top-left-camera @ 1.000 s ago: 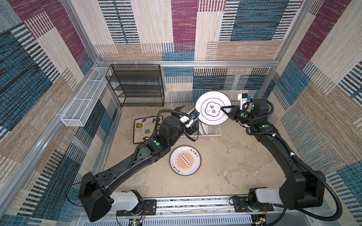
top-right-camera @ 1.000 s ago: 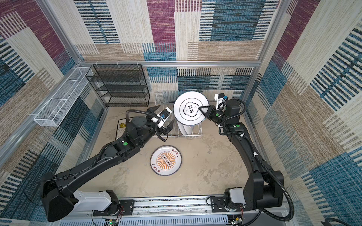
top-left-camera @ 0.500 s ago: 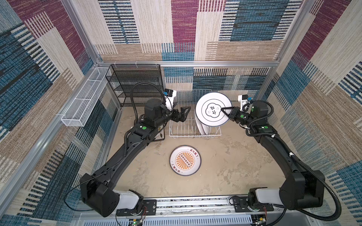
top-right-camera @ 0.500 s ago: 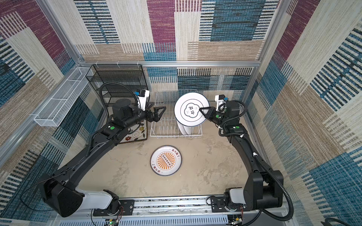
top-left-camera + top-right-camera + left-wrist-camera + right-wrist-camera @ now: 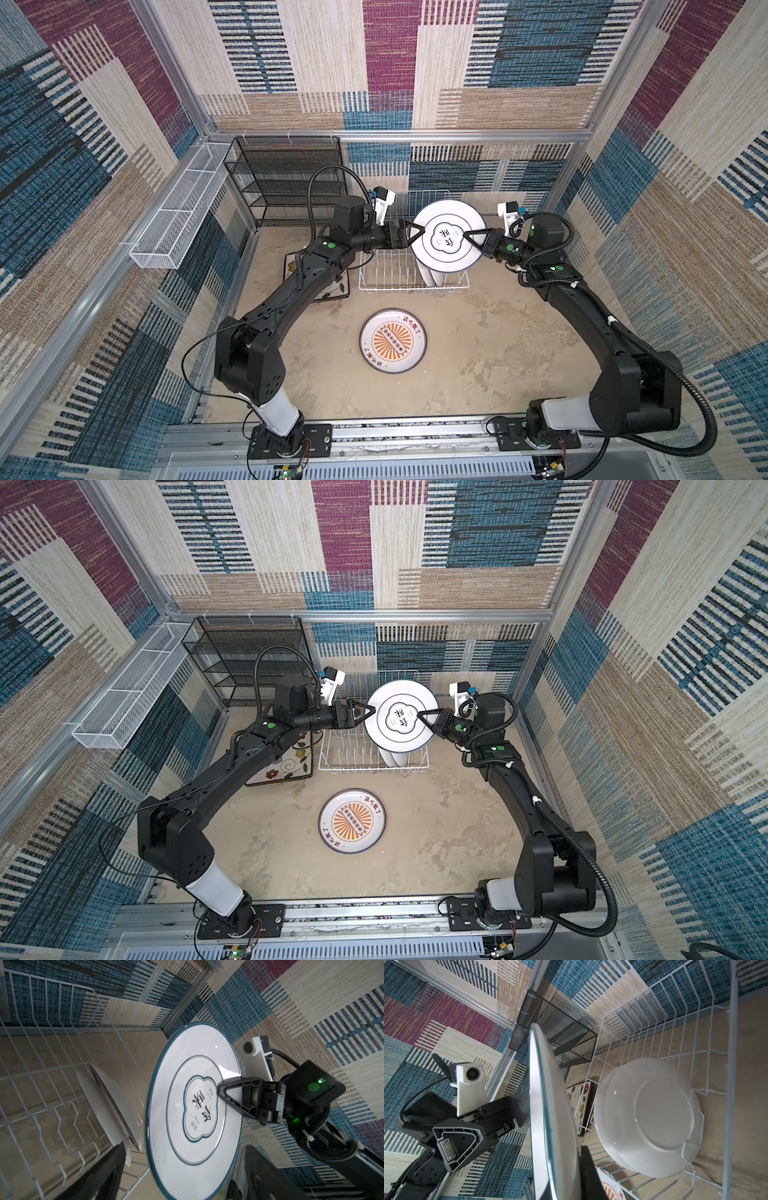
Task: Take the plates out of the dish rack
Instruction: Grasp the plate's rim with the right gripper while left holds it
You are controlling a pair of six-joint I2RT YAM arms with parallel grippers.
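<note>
**Left claw reaches the lifted plate: a hand-over looks likely**

In both top views the left claw has swung round from high beside the flowered square plates, where it was a second ago. It now meets the left rim of the round emblem plate. The right claw has kept that plate pinched by the opposite rim, upright above the dish rack. The sunburst plate lies flat on the tabletop, unmoved.

In the left wrist view the left claw's jaws stand wide, one finger to each side of the plate's edge, not yet bearing on it. The right claw clamps the plate's face and back. Two white plates lean between the rack's tines.

In the right wrist view the held plate shows edge-on with the left claw just beside it. I cannot tell from here whether they touch.

My reading is that this plate is clear of the rack and a transfer to the left arm looks likely. Two plates remain racked.
</note>
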